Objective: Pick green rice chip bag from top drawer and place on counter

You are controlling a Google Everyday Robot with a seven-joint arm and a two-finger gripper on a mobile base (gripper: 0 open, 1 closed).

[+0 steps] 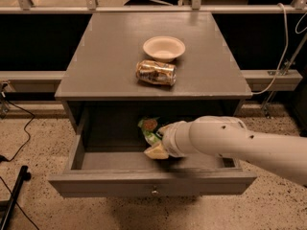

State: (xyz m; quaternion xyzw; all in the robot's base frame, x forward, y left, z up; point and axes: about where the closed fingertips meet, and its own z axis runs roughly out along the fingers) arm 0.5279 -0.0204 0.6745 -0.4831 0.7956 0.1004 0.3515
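Observation:
The top drawer is pulled open, its knob facing me. The green rice chip bag lies inside near the middle back, partly hidden by my arm. My gripper reaches into the drawer from the right and sits right at the bag's near right side, its tan fingertip low on the drawer floor. The white forearm covers most of the gripper. The counter is the grey cabinet top above the drawer.
A white round bowl and a gold-brown can lying on its side sit on the counter's middle. Cables run at the right and on the floor at the left. A black stand leg is at lower left.

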